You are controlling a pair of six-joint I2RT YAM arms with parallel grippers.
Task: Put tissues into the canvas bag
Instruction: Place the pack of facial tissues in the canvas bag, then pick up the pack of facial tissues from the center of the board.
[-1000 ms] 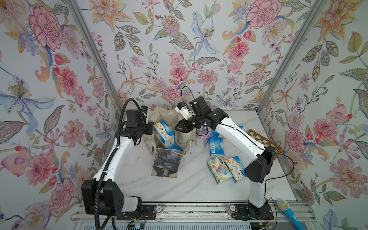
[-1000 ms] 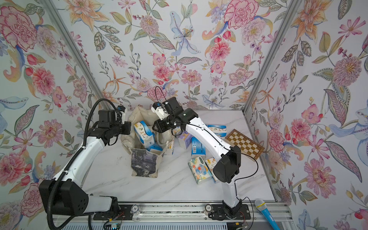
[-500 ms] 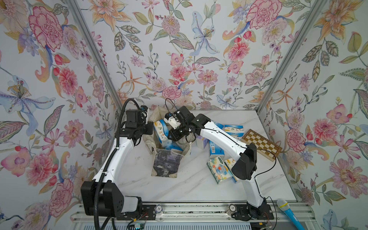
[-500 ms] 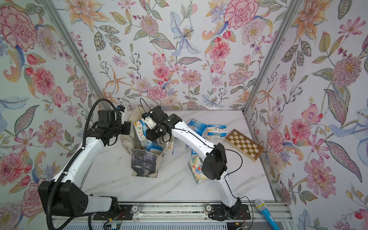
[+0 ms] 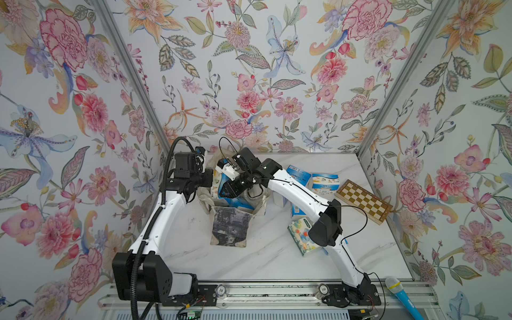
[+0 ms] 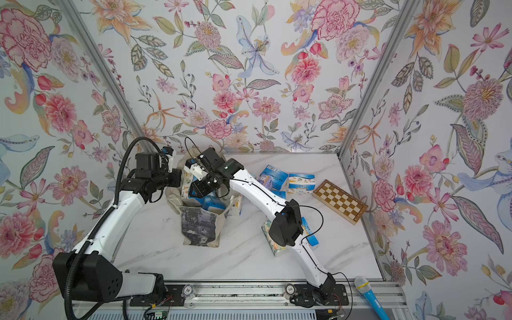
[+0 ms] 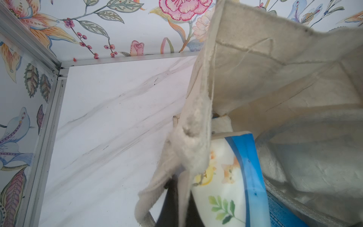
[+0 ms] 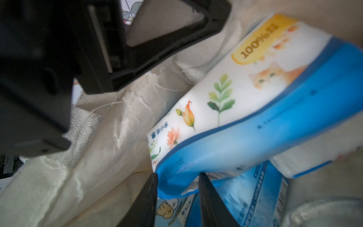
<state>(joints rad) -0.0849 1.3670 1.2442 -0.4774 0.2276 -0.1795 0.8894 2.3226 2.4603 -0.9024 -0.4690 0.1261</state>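
Tissues [image 8: 255, 110], glossy soft brick pushed by right claw [image 8: 178, 176], left claw [image 5: 207, 178] pinching limp canvas bag [image 7: 255, 78] rim

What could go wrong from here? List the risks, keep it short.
1. The right gripper pushes the tissue pack only at its blue end, so it may slip or twist aside.
2. The left gripper holds just the rim of the bag; if the cloth slips out, the mouth could fold shut.
3. Both grippers sit close together at the mouth and might bump.
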